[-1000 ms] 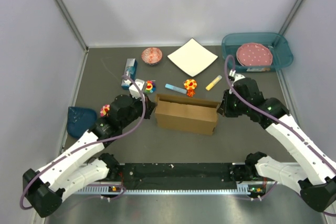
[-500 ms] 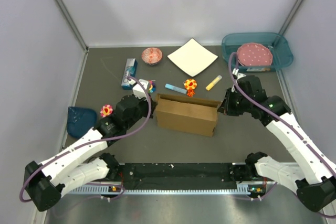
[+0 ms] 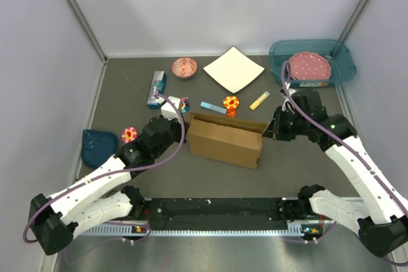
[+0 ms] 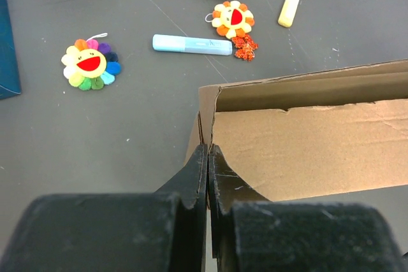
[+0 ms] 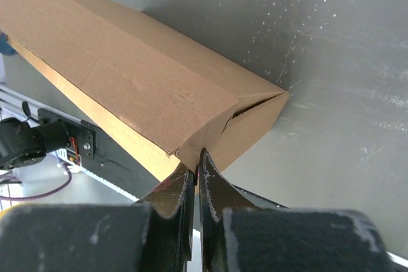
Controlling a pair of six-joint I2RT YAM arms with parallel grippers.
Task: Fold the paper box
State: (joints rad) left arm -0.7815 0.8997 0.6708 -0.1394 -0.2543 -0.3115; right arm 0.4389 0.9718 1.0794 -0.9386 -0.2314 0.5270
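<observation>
The paper box (image 3: 226,139) is a brown cardboard tray with raised walls, lying mid-table between both arms. My left gripper (image 3: 185,133) is shut on its left end. In the left wrist view the fingers (image 4: 208,152) pinch the thin upright corner edge of the box (image 4: 306,144), whose inner wall stretches off to the right. My right gripper (image 3: 271,130) is shut on the box's right end. In the right wrist view its tips (image 5: 197,160) clamp a cardboard corner where the long outer wall of the box (image 5: 127,74) meets the end flap.
Behind the box lie a white square plate (image 3: 233,69), red bowl (image 3: 185,67), blue carton (image 3: 157,87), blue marker (image 3: 212,107), yellow marker (image 3: 259,100) and flower toys (image 3: 231,103) (image 3: 183,104) (image 3: 130,134). A teal bin (image 3: 341,68) with a pink plate sits back right; a dark blue pouch (image 3: 99,144) lies left.
My left arm has shifted slightly at the box's left end, uncovering more of a flower toy. The right gripper has closed on the box's right end. The box has turned slightly.
</observation>
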